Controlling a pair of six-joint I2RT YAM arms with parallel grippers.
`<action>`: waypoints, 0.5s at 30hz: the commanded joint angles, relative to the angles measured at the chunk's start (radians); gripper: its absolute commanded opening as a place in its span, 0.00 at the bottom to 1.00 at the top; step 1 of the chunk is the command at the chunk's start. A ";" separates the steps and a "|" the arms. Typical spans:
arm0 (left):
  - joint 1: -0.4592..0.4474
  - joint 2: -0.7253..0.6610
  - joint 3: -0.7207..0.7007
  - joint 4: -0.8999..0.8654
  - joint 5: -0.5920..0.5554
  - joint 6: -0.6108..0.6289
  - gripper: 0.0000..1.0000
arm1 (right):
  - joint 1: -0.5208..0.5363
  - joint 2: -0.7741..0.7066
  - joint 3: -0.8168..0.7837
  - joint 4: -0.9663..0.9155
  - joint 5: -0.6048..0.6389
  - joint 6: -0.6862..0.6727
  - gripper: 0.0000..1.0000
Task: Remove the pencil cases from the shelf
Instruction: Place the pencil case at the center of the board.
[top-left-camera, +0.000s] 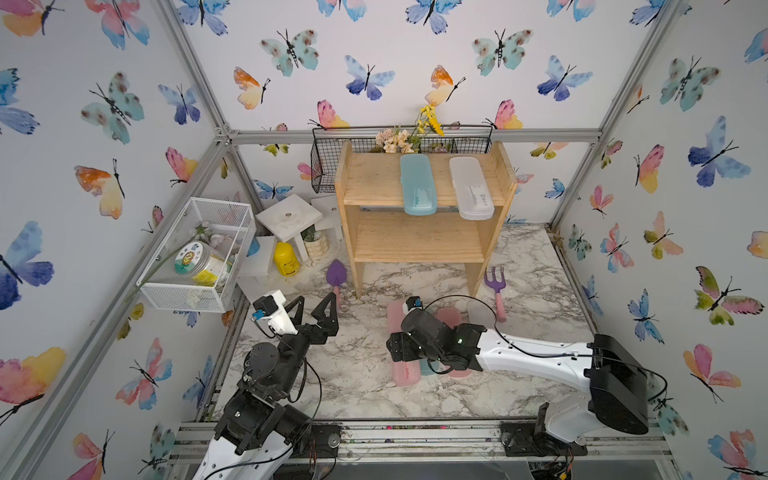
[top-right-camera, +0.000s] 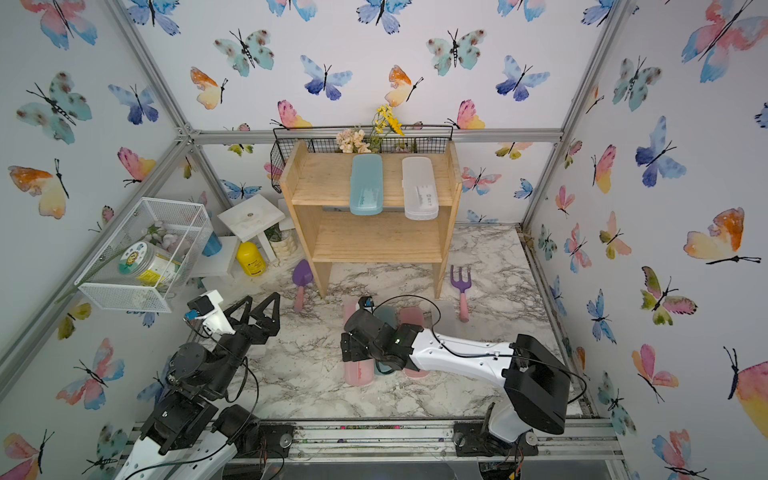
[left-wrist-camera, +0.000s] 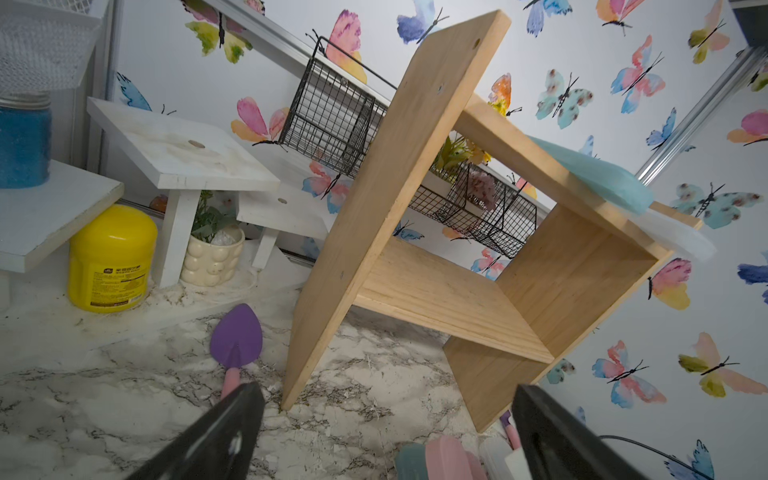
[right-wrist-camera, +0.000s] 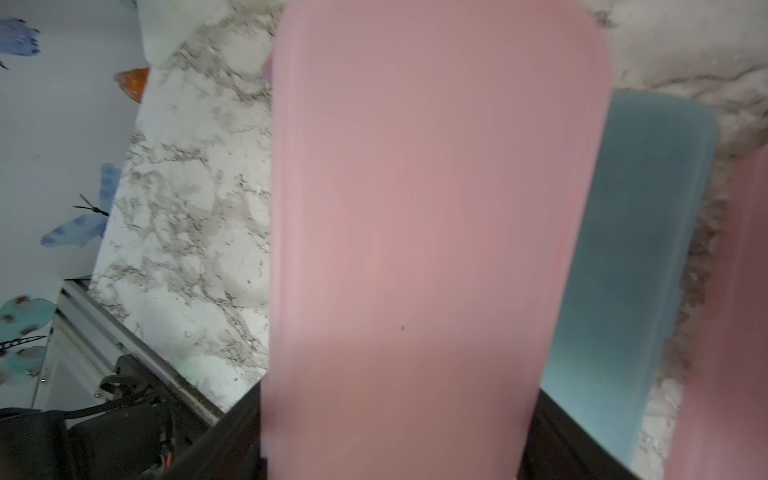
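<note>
The shelf (top-left-camera: 374, 178) holds two cases on its top tier, a teal pencil case (top-left-camera: 417, 183) and a white pencil case (top-left-camera: 471, 187), side by side and overhanging the front edge. The right gripper (right-wrist-camera: 395, 424) is letting go of a pink pencil case (right-wrist-camera: 436, 208) low over the table (top-left-camera: 353, 374). The left gripper (top-left-camera: 316, 301), jaws wide and empty, hovers near a purple trowel (top-left-camera: 336, 274).

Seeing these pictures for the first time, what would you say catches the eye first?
Butterfly wallpaper covers the walls. At the back, a wooden shelf carries a teal pencil case and a white pencil case overhanging its top tier; in front, the right gripper straddles a pink pencil case above the marble table.
</note>
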 joint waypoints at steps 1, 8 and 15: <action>-0.003 0.029 0.008 0.005 0.001 -0.022 0.99 | 0.001 0.054 0.034 0.031 0.002 0.037 0.84; -0.003 0.059 -0.007 0.005 0.026 -0.044 0.99 | 0.001 0.234 0.167 -0.075 0.060 0.003 0.86; -0.004 0.059 -0.032 0.004 0.035 -0.063 0.99 | 0.000 0.322 0.237 -0.116 0.085 0.001 0.88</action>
